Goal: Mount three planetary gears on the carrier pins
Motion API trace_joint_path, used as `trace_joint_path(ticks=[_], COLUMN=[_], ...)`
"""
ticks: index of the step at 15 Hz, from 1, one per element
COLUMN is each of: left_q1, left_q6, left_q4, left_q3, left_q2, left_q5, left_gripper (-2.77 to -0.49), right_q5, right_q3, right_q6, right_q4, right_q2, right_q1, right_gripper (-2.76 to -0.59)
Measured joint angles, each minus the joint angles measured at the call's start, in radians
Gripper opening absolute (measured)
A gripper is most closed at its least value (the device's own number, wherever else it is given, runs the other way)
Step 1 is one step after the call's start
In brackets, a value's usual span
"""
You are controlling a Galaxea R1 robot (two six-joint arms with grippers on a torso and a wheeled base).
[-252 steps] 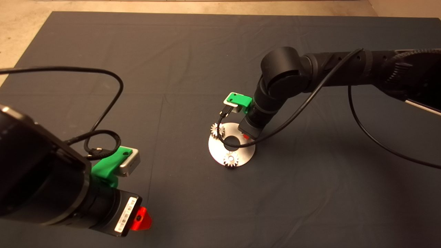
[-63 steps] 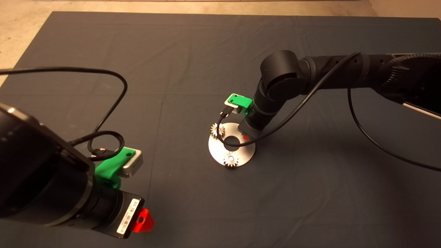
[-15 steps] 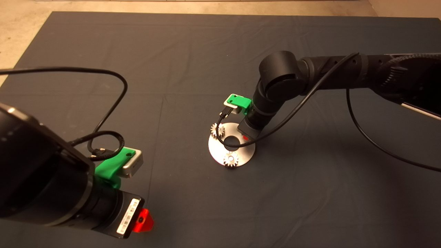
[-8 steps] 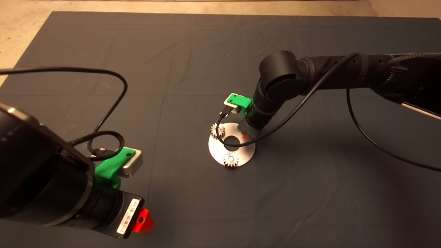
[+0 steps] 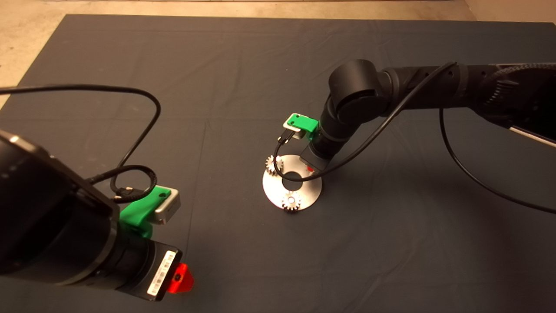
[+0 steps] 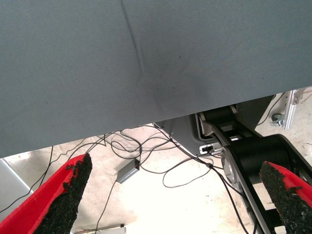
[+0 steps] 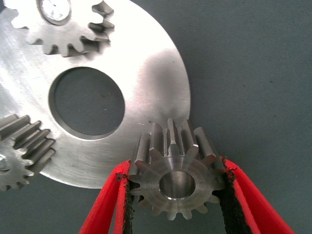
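Right gripper is being kept clamped on a planetary gear at the plate's edge; left gripper is being held wide open, empty.

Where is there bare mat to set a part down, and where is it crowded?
Bare mat lies beyond the silver plate, and between it and the waiting left hand. Crowded: the plate, with two gears seated and the right hand gripping the third gear at its rim.
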Motion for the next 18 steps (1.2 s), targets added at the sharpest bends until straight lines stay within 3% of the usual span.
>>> trace_joint_path(ticks=[18], left_q1=[0.0], left_q6=[0.0], left_q4=[0.0], left_q3=[0.0], left_q2=[0.0], left_q5=[0.0], left_gripper=[-0.77], right_q5=[0.0], right_q3=[0.029], right_q6=[-0.005], right_q4=[0.0], right_q2=[-0.018], right_q1=[-0.001], right_gripper=[-2.4])
